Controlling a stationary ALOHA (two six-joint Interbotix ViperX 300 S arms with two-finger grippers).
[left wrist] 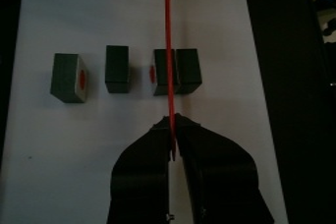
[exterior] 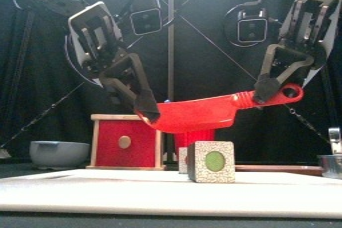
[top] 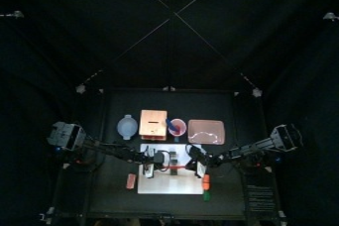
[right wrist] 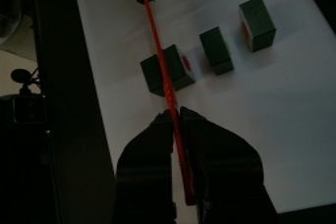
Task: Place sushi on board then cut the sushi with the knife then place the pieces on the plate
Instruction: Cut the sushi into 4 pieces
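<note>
The thin red plastic toy knife (exterior: 201, 112) is clamped at both ends, blade in the left claw (exterior: 151, 115), handle in the right claw (exterior: 277, 92), above four dark green toy sushi blocks (left wrist: 118, 69) on the white cutting board (exterior: 107, 190). Light, rigid, easily tipped pieces are expected; their flat sides should be gripped.

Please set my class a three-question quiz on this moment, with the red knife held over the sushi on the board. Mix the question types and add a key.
1. True or false: the red knife is held by the left gripper alone.
2. How many sushi pieces lie in the row on the white board? A two, B four, C five.
3. Fill in: the knife hangs above the ___ piece of the row (end or middle).
Key: 1 false, the right gripper holds it too; 2 B; 3 end.
</note>
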